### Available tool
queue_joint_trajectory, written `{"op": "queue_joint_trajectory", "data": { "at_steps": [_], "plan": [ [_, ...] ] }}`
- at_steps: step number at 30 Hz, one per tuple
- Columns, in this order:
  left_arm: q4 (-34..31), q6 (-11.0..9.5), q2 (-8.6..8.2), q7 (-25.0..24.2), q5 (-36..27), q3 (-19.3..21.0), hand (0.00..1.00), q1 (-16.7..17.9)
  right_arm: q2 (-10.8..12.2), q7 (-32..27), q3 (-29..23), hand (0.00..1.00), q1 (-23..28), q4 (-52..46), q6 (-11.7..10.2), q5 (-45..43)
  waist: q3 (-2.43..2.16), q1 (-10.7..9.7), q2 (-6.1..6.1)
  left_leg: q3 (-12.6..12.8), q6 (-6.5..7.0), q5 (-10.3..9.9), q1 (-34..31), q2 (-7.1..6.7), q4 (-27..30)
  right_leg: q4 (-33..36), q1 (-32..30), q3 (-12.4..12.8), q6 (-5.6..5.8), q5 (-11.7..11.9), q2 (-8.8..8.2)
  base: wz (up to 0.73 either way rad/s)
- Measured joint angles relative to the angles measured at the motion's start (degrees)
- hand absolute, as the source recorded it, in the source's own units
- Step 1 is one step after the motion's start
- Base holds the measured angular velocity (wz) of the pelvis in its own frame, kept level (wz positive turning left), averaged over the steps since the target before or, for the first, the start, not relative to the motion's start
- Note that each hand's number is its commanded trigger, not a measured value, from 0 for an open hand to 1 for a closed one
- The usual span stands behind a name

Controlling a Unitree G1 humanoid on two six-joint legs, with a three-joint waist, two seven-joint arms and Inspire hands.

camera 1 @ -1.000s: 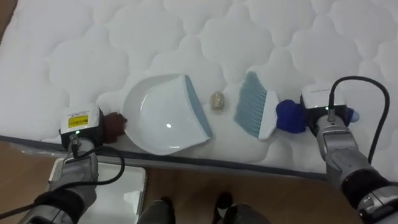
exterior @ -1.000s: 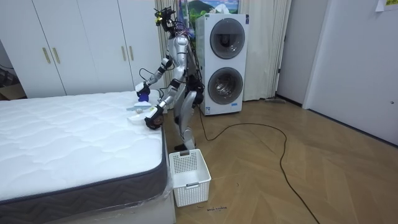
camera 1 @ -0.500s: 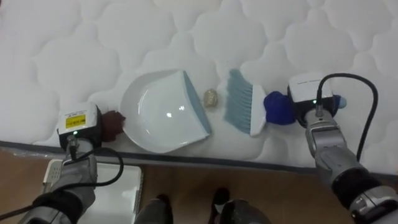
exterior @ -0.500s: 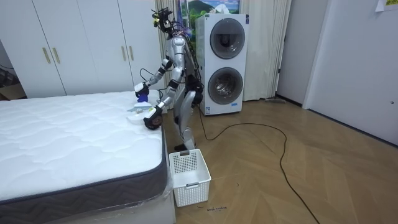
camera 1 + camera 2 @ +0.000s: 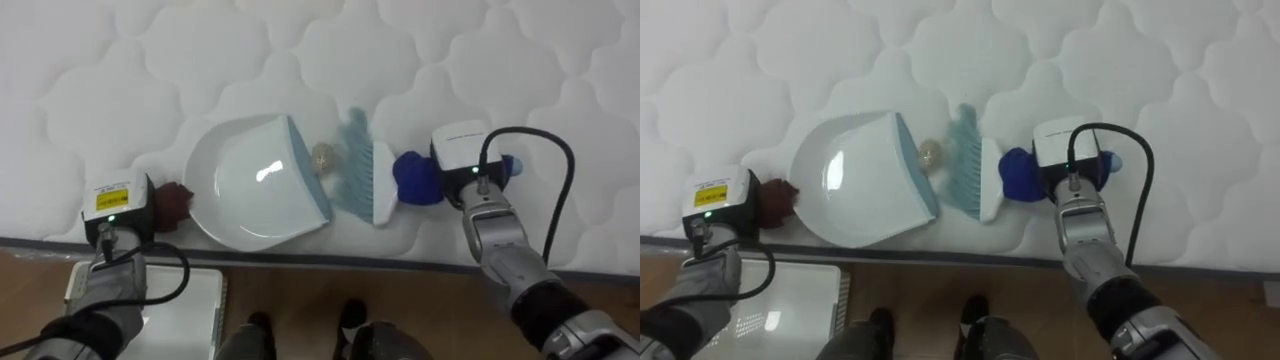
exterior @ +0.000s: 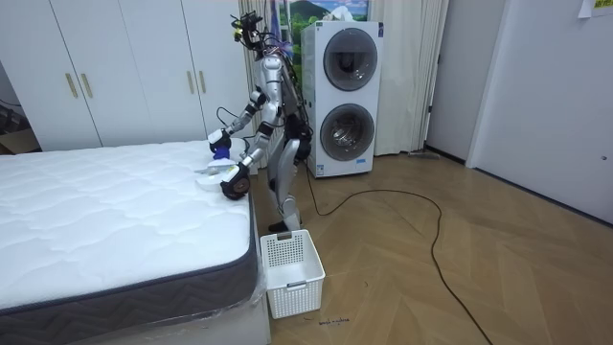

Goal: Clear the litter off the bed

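A white dustpan [image 5: 250,185] lies on the white quilted mattress [image 5: 200,60] near its front edge, its blue-grey lip facing right. My left hand [image 5: 118,203] is shut on the dark handle [image 5: 172,203] at the pan's left end. A small crumpled beige ball [image 5: 324,156] sits right at the lip. The brush's pale blue bristles [image 5: 353,172] touch the ball from the right. My right hand [image 5: 466,160] is shut on the brush's blue handle [image 5: 413,178]. The right eye view shows the same ball [image 5: 929,152] between dustpan [image 5: 855,190] and brush [image 5: 968,172].
I stand at the bed's [image 6: 115,211] side edge. A white basket [image 6: 292,271] [image 5: 185,305] rests on the wooden floor by the bed's corner, below my left arm. A stacked washer and dryer [image 6: 343,96] stand behind me, and a cable crosses the floor.
My right hand has swept the brush left, and the ball has moved with it up to the dustpan's lip. The dustpan and left hand have held their place.
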Motion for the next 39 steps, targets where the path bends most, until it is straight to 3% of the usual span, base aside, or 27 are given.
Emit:
{"op": "queue_joint_trajectory", "data": {
  "at_steps": [9,17,39],
  "plan": [
    [-0.79,1.01,-0.38,-1.58,0.41,-0.45,1.0,-0.01,1.19,1.51,0.09,1.0,0.07,-0.16,0.0,0.44,-0.15,-0.06,0.23,-0.27,0.01,0.0,0.36,0.0,0.58,0.04,0.74,-0.23,0.07,0.07,0.01,0.0],
    [-0.78,1.6,-2.25,-1.98,0.41,-0.97,1.0,0.52,3.15,3.17,1.16,1.0,1.94,-2.21,-0.03,1.38,-0.77,0.0,1.32,-0.27,0.02,0.0,0.88,0.0,0.58,0.22,1.15,-0.15,0.09,0.07,0.0,0.0],
    [-0.67,0.94,-2.15,-2.02,0.36,-0.97,1.0,0.46,3.32,3.01,1.64,1.0,3.18,-4.91,-0.46,1.18,-0.61,0.0,1.82,-0.21,-0.01,-0.03,-0.36,-0.3,1.08,2.04,-0.74,-0.1,-0.26,-0.48,-0.59,0.0]
  ]
}}
